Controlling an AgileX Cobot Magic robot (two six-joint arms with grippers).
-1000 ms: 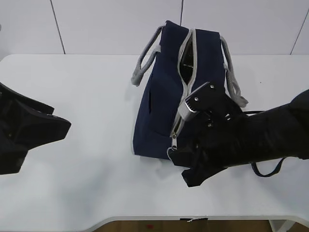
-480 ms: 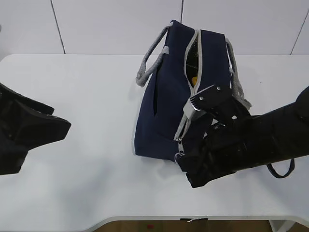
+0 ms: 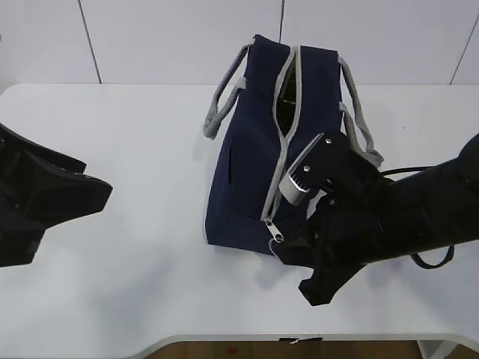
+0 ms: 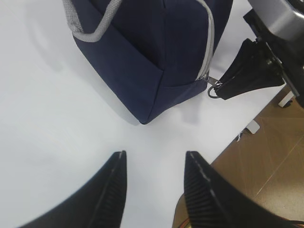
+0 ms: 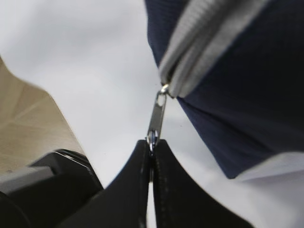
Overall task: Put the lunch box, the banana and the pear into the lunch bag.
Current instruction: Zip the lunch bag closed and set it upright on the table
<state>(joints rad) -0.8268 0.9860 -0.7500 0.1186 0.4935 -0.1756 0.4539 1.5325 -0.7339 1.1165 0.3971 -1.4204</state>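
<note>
Since half a second before, the lunch bag (image 3: 258, 142) had settled back toward the table's 9 o'clock side, its top seam swinging nearer 12 o'clock, and the yellow glimpse inside the opening had gone; the zipper pull (image 3: 276, 232) had travelled to the bag's 6 o'clock corner, and the right gripper (image 3: 288, 250) had moved level with it. The right arm reached in from 3 o'clock, slanting down across the bag's near right corner, its jaws pressed fully together on the metal pull tab (image 5: 156, 115), which ran taut from the grey zipper tape (image 5: 199, 45) down into the fingertips. The left gripper (image 4: 154, 171) hung at the table's 9 o'clock edge, well apart from the bag, its two fingers standing partly spread over bare white table (image 4: 57, 123) with nothing between them. The bag stood at the table's centre, grey strap handles (image 3: 221, 101) drooping at either side. The zipper was closed along its near part, with a dark gap left toward 12 o'clock; what lay inside could not be made out. The right arm's bulk hid the bag's 4 o'clock corner, and the left arm was cut off by the exterior view's edge.
</note>
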